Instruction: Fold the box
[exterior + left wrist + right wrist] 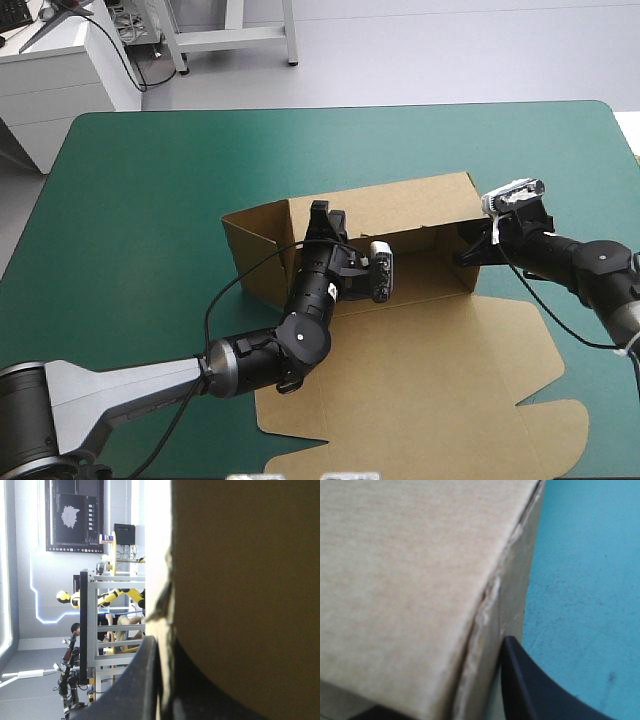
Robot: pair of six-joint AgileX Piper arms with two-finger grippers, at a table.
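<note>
Left gripper pinching brown box by its back wall — rough fibrous edge, right gripper closing on a corner.

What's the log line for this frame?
box: walls raised, lid flat | left jaws: shut on back wall | right jaws: closing on right wall

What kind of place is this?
Probably a robot lab or workshop: a left claw and a right claw work on a half-folded brown box on a teal-green table.
</note>
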